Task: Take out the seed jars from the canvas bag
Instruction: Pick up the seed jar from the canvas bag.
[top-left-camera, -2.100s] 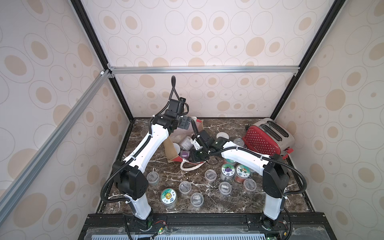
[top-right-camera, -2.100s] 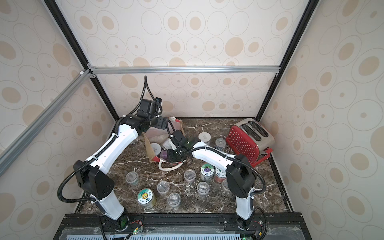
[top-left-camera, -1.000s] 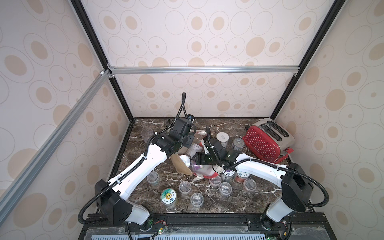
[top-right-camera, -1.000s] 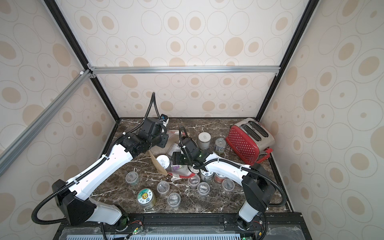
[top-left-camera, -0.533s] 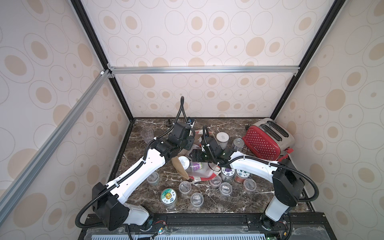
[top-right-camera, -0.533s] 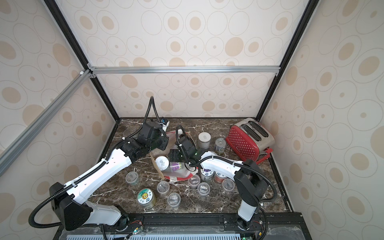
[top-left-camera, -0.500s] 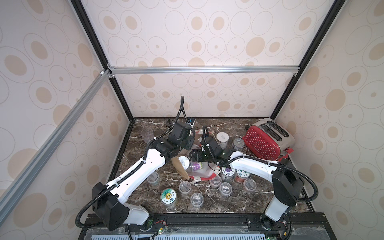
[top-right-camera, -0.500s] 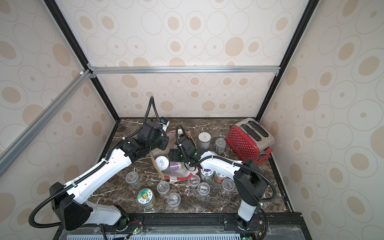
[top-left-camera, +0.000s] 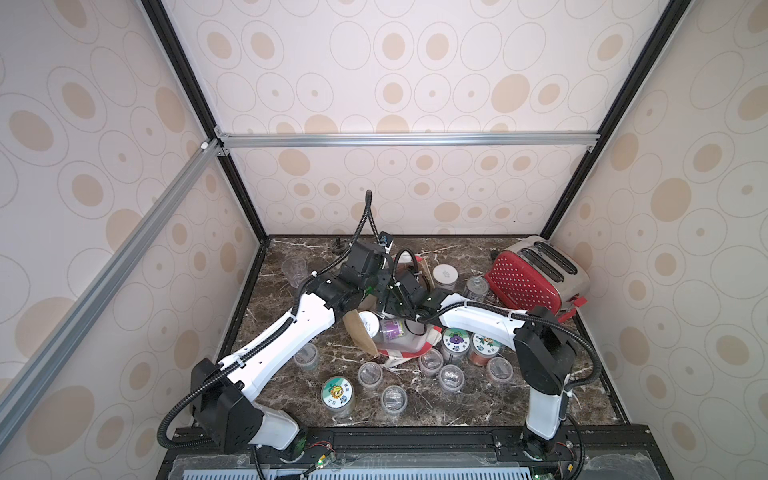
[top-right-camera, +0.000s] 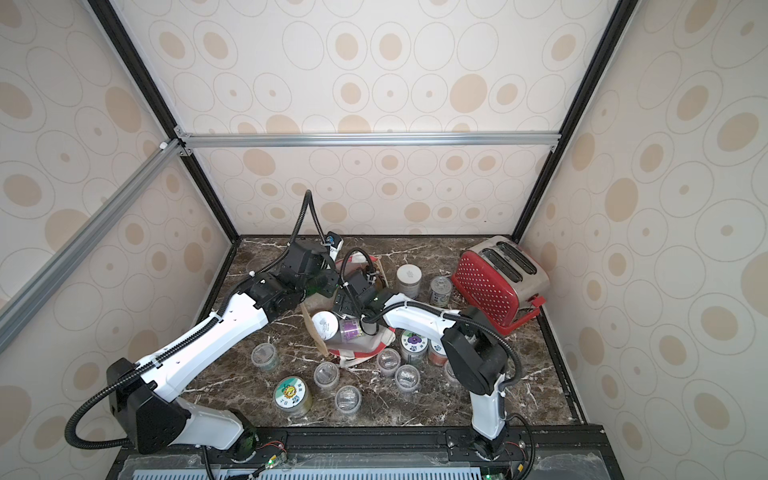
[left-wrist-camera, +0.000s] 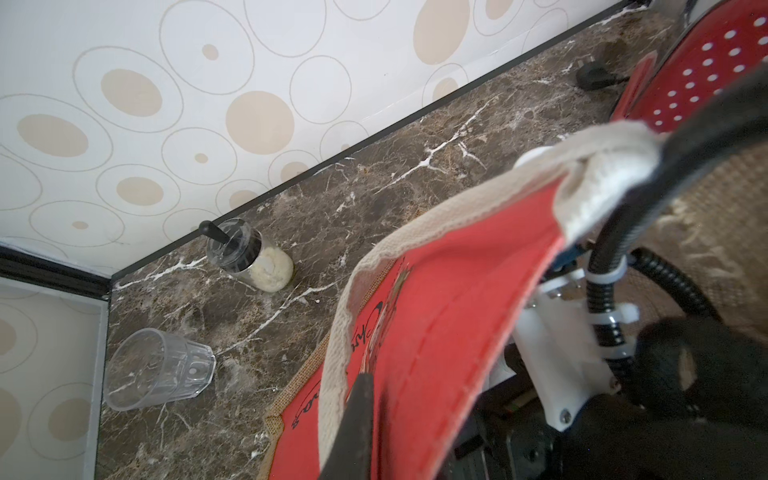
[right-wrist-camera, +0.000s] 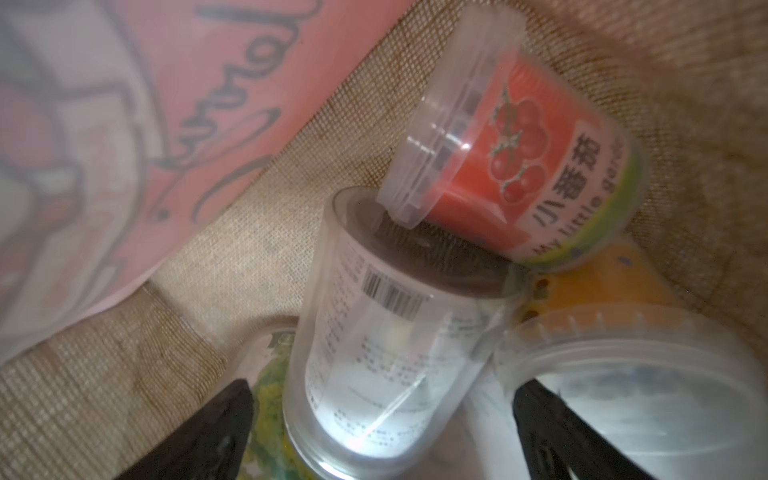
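out so far: eleven or so seed jars (top-left-camera: 451, 376) are standing on the marble table (top-left-camera: 291, 316). Most sit in a loose bunch on the near side of the bag. A white-lidded jar (top-left-camera: 444, 275) and a smaller jar (top-left-camera: 475, 288) stand further back, just beside the red toaster (top-left-camera: 534, 278).
bag: the canvas bag (top-left-camera: 358, 334) is slumped over mid-table, between the two arms. Which way its mouth faces is hard to say from above.
left in the bag: at least five, by the look of it. The right wrist view shows a tomato-label jar (right-wrist-camera: 519, 166) leaning on a clear barcode jar (right-wrist-camera: 386, 324), with a clear-lidded tub (right-wrist-camera: 644, 386) and bits of a yellow and a green label crowded round it. In both top views a white-capped jar (top-left-camera: 368, 324) and a purple jar (top-left-camera: 391, 330) lie in the open bag.
left gripper (left-wrist-camera: 360, 390): clamped on the bag's white rim, holding the opening up.
right gripper (right-wrist-camera: 382, 399): reached inside, jaws spread wide either side of the barcode jar without touching it. Nothing is held.
not counted: the powder shaker (left-wrist-camera: 249, 259) and the drinking glass (left-wrist-camera: 160, 368) at the far left aren't seed jars.
verdict: looks a bit past halfway. The barcode jar seems the next pick, though the tomato jar resting on it may tumble.
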